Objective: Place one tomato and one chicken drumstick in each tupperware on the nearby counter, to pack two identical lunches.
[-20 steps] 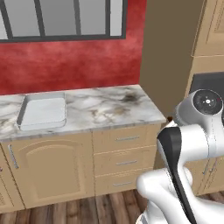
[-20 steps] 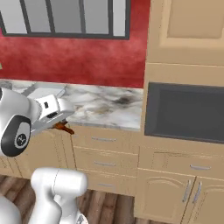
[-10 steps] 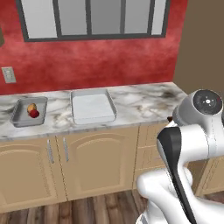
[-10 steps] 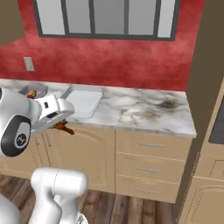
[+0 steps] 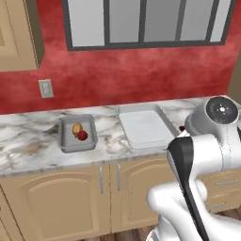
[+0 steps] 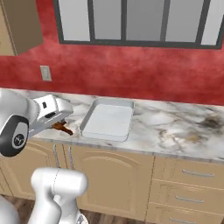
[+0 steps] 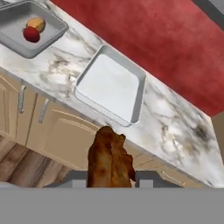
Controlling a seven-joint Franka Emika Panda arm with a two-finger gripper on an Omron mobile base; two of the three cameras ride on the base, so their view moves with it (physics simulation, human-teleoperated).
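Note:
My gripper (image 6: 61,126) is shut on a brown chicken drumstick (image 6: 64,128), held in front of the counter (image 6: 175,127) edge, left of an empty grey tupperware (image 6: 107,119). In the hand view the drumstick (image 7: 109,157) sticks up between the jaws of the gripper (image 7: 109,177), below the empty tupperware (image 7: 111,87). A second tupperware (image 5: 63,141) further left holds a red tomato (image 5: 82,135) and a yellowish-brown piece (image 5: 76,127). In the hand view that tupperware (image 7: 52,37) lies at the top left with the tomato (image 7: 30,34) in it.
Tan cabinet doors (image 5: 61,197) with silver handles run under the counter, and drawers (image 6: 188,188) stand to the right. A red wall with a window (image 5: 141,23) and an outlet (image 5: 45,88) backs the counter. A wall cabinet (image 5: 19,33) hangs at the upper left.
The whole picture has slid right as the base drove left along the counter, bringing both tupperwares into view. The gripper keeps its hold on the drumstick.

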